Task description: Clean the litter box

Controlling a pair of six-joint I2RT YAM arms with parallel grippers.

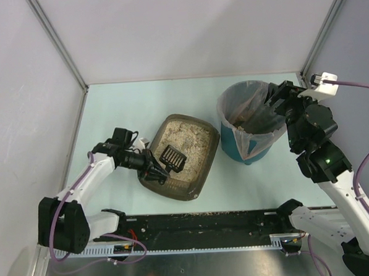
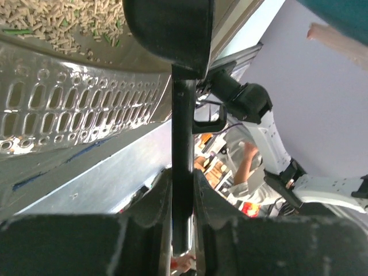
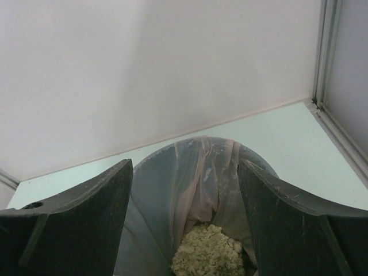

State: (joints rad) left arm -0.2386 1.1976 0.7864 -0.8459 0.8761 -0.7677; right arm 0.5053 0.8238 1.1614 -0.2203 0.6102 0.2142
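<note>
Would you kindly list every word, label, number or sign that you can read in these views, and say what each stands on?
None can be read.
The litter box, scoop and bin show no print.
The background clutter in the left wrist view is too blurred to tell whether it bears any text.

1. The litter box [image 1: 175,189] sat left of centre on the pale table [image 1: 139,103], set askew; beige litter filled it.
2. The left gripper [image 1: 159,168] held a black slotted scoop [image 1: 172,158] over the litter (by the near-left rim).
3. The right gripper [image 1: 274,100] hung over the bag-lined teal bin [image 1: 250,152], at its right rim.
</note>
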